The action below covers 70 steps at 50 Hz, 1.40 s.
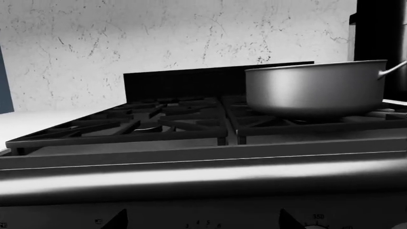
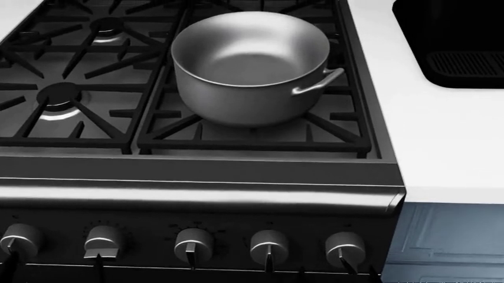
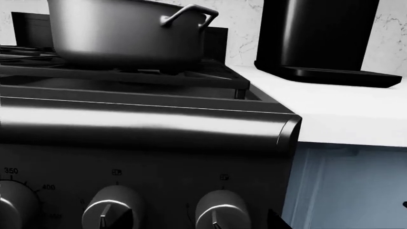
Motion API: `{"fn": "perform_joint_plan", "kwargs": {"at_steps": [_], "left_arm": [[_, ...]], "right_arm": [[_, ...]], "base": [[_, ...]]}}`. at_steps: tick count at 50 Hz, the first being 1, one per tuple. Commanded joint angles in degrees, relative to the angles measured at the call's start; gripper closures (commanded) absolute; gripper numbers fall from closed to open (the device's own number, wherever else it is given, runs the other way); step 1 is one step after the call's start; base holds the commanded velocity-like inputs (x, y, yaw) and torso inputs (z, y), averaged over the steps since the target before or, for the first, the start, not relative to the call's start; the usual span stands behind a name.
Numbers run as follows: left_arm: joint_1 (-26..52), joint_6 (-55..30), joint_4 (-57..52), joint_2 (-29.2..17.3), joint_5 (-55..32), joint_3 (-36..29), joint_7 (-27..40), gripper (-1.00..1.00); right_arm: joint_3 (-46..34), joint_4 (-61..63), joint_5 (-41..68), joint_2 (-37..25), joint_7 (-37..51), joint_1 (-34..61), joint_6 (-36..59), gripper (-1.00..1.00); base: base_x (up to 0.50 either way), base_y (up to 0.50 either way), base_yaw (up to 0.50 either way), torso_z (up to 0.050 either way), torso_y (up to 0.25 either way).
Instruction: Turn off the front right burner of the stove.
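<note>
A: Left hand? Open, its tips just in sight. Ahead of it, the stove (image 2: pixel 236 194) and knob row.

B: Front right burner (image 2: pixel 260 132) under the pot (image 2: pixel 248 65); its end knob (image 2: pixel 345 246) untouched. Right hand open too. Everything's left.

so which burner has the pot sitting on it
The front right burner: the steel pot covers its grate, while the left-hand burners show bare round caps.

- The steel pot (image 2: pixel 250 68) covers the front right burner (image 2: pixel 260 127), hiding its head.
- Both pincers stand open.
- The leftmost knob (image 2: pixel 18 240) is cut off.
</note>
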<state>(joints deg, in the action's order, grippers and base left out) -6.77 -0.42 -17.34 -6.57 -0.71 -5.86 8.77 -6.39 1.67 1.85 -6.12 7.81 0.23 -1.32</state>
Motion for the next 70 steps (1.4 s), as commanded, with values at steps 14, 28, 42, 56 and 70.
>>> {"fn": "perform_joint_plan", "kwargs": {"at_steps": [14,28,42,56,70], "left_arm": [[-2.82,1.81,-3.04,-1.63,1.44,-2.30,2.50,-1.00],[-3.20,2.18,-3.50,-2.43,1.78,-3.43,3.28,-1.00],[-3.33,2.68,-3.34,-3.16,1.45,-4.11,3.86,-1.00],[-3.28,3.08,-2.97,-3.63,1.20,-4.63,4.58,-1.00],[-3.23,3.14,-3.06,-4.18,1.09,-5.14,5.22,-1.00]], "right_arm": [[-1.56,-1.18,-2.42,-2.04,3.36,-2.73,-4.39,-1.00],[-3.05,-6.40,-9.32,-3.59,8.27,-1.86,-8.23,-1.00],[-4.71,-19.72,-9.45,-2.72,9.63,5.05,-13.41,-1.00],[-5.79,-23.48,-10.36,-2.58,10.97,6.81,-13.67,-1.00],[-6.82,-31.11,-10.59,-2.08,12.01,11.30,-15.32,-1.00]], "base": [[0.02,0.00,0.00,0.000,0.000],[0.00,0.00,0.00,0.000,0.000],[0.00,0.00,0.00,0.000,0.000],[0.00,0.00,0.00,0.000,0.000],[0.00,0.00,0.00,0.000,0.000]]}}
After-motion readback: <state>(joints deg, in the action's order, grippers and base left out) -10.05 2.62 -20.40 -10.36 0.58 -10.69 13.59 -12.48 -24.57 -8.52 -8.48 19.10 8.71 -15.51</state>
